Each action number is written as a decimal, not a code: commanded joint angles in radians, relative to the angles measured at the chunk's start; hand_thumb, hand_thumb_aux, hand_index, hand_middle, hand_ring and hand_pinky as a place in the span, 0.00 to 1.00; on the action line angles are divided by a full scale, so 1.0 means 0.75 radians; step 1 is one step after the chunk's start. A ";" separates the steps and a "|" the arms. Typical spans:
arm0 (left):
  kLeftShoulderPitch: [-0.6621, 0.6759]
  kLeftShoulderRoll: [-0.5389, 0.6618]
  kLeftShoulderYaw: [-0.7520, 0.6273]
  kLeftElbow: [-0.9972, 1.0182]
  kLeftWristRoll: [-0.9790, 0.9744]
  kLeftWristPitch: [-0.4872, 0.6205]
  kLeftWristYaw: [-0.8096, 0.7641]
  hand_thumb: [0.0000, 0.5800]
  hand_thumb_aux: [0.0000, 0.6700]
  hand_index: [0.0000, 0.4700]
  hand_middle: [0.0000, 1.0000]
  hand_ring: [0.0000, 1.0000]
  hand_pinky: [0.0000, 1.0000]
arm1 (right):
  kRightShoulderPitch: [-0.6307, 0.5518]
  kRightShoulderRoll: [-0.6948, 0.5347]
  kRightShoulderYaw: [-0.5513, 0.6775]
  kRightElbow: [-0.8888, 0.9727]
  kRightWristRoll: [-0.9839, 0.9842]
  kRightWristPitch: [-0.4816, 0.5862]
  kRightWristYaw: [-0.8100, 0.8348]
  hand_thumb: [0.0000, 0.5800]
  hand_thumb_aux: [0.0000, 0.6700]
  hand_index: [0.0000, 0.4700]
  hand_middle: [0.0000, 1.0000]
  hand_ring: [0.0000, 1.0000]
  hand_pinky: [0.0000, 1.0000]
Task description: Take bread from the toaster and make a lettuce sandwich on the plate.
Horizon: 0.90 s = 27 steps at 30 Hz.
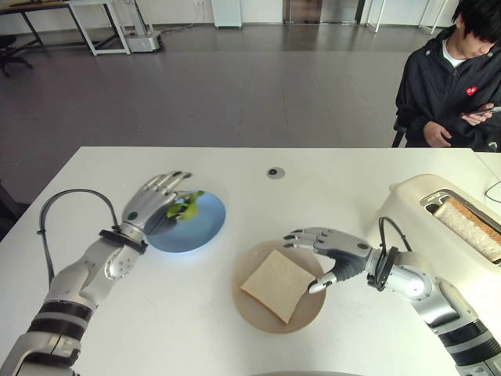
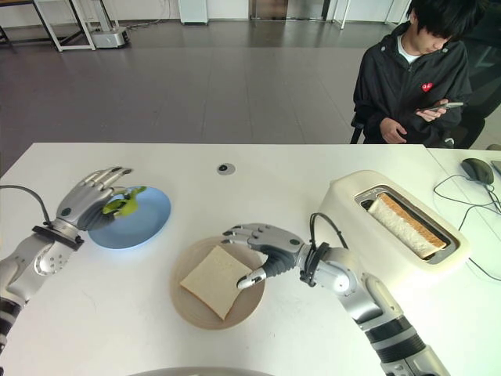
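left hand [image 1: 153, 205] pinching lettuce leaf [image 1: 186, 207] over blue plate [image 1: 205, 227] | bread slice [image 1: 278, 284] on tan plate [image 1: 247, 265] lies to its right | right hand [image 1: 333, 254] spread, hovering over slice

Left arm [image 1: 86, 278] comes in from the lower left, forearm angled up and inward. The left hand [image 1: 153, 205] is palm down, fingers mostly straight, pinching a lettuce leaf [image 1: 185, 208]. Right arm [image 1: 438, 301] comes in from the lower right. The right hand [image 1: 333, 254] is palm down too, fingers loosely spread, holding nothing.
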 commanded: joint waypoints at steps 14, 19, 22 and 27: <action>0.224 -0.248 -0.330 -0.469 0.304 -0.113 -0.348 1.00 1.00 1.00 0.00 0.00 0.00 | -0.118 -0.023 -0.112 0.111 0.084 0.004 -0.014 0.00 0.00 0.00 0.00 0.00 0.00; 0.226 -0.262 -0.303 -0.481 0.316 -0.108 -0.330 0.00 0.00 0.00 0.00 0.00 0.00 | -0.112 -0.026 -0.107 0.106 0.087 -0.002 -0.002 0.00 0.00 0.00 0.00 0.00 0.00; 0.239 -0.241 -0.269 -0.493 0.302 -0.113 -0.338 0.00 0.00 0.00 0.00 0.00 0.00 | -0.107 -0.029 -0.105 0.104 0.089 -0.009 0.006 0.00 0.00 0.00 0.00 0.00 0.00; 0.265 -0.190 -0.166 -0.517 0.265 -0.112 -0.351 0.00 0.00 0.00 0.00 0.00 0.00 | -0.097 -0.043 -0.115 0.090 0.105 -0.015 0.020 0.00 0.00 0.00 0.00 0.00 0.00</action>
